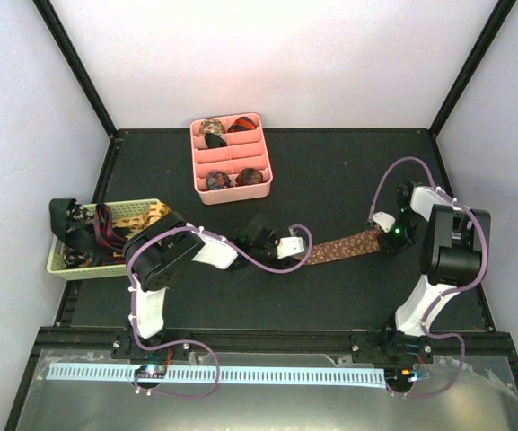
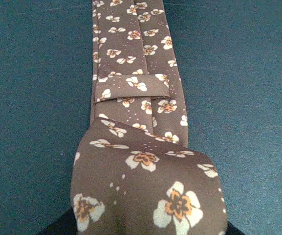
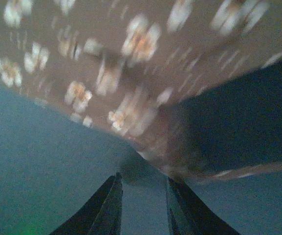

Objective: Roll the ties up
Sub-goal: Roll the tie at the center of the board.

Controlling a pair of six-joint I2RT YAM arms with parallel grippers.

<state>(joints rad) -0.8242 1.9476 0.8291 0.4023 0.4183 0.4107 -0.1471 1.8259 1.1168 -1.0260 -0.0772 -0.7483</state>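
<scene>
Left hand [image 1: 299, 251] sits hidden under the brown tie [image 2: 136, 98], grip impossible to tell; only its wrist view shows right hand [image 3: 144, 177] released, empty.

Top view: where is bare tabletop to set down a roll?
Free: the mat between the pink tray and right arm, and the strip nearer than the brown tie. Crowded: left, around the basket and left arm.
</scene>
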